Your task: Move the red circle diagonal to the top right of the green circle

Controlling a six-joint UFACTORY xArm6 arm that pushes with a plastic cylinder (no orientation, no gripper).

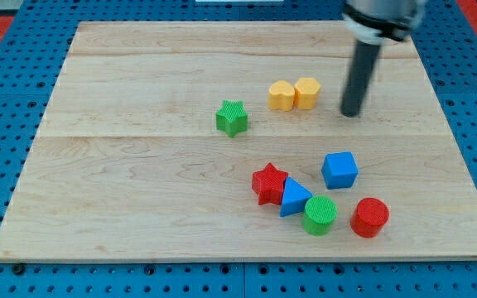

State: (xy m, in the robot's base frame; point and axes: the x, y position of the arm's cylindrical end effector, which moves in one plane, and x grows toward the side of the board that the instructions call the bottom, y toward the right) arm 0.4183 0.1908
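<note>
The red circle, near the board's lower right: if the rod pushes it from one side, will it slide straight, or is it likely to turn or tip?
The red circle looks squat, standing on a flat end, so it probably slides, not tips. Its round wall may slip off my tip if pushed off-centre. The green circle sits close at its left, apart, so a leftward push would likely bump it.

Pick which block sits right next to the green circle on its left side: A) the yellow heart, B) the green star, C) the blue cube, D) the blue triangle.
D: the blue triangle touches the green circle on the view's left, while the red circle lies apart on its right.
</note>
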